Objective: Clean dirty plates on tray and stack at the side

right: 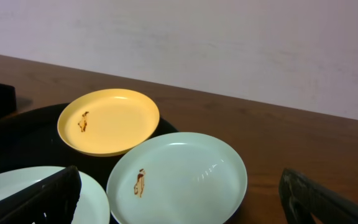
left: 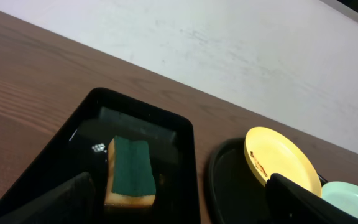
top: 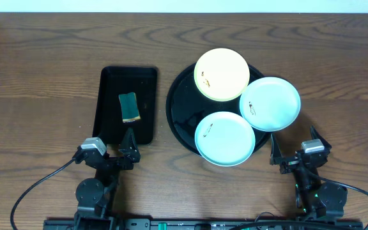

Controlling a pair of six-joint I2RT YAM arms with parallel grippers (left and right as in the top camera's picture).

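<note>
Left gripper [left: 179,186], jaws apart, near green-and-yellow sponge [top: 129,107] in rectangular black tray [top: 110,83]; round glossy black tray [top: 181,108] holding smudged pale yellow plate [top: 221,74] and two mint-blue plates [top: 225,138], the rightmost plate [top: 269,103] overhanging its rim, liable to tip under the likewise parted right gripper [right: 179,173].

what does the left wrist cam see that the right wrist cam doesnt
Only the left wrist: most of the rectangular black tray with the green-topped sponge lying in it.

Only the right wrist: a whole mint plate with a brown smudge, plus part of a second mint plate at lower left.

Both: the smudged yellow plate on the round black tray, and the wooden table. The left wrist also catches a mint plate edge at its lower right; which of the two plates it belongs to I cannot tell.
</note>
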